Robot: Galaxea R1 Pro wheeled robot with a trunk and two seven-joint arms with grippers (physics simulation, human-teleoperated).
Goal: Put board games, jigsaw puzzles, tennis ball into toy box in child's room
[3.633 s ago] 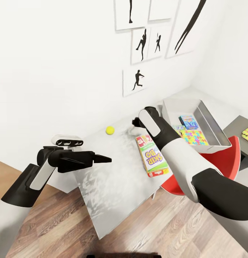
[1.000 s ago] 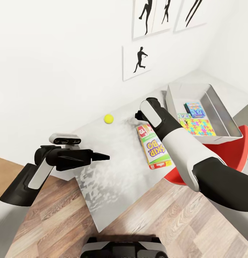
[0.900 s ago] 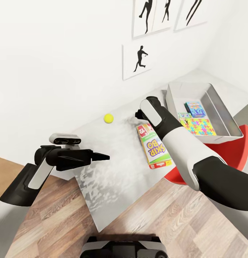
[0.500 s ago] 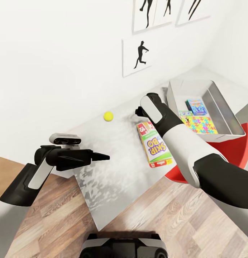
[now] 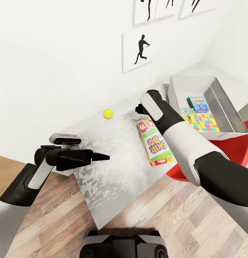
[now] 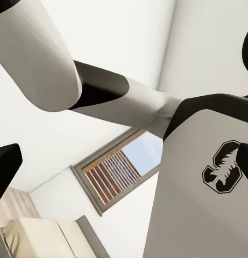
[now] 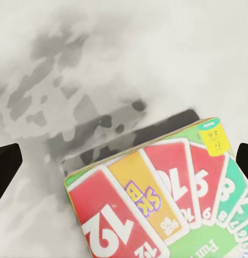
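The right gripper (image 5: 138,111) hovers with jaws spread wide over the far end of the Skip-Bo box (image 5: 155,142), empty, seemingly lined up to grasp it. The box lies flat on the tabletop (image 5: 113,168), beside the toy box (image 5: 227,107). The left gripper (image 5: 102,156) hangs wide open, empty, near the tennis ball (image 5: 108,113).

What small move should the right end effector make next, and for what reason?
Probably lower the right end effector straight down onto the far end of the Skip-Bo box. Its fingers are spread wide above that end, the box still lies flat on the table, and the toy box waits beside it.
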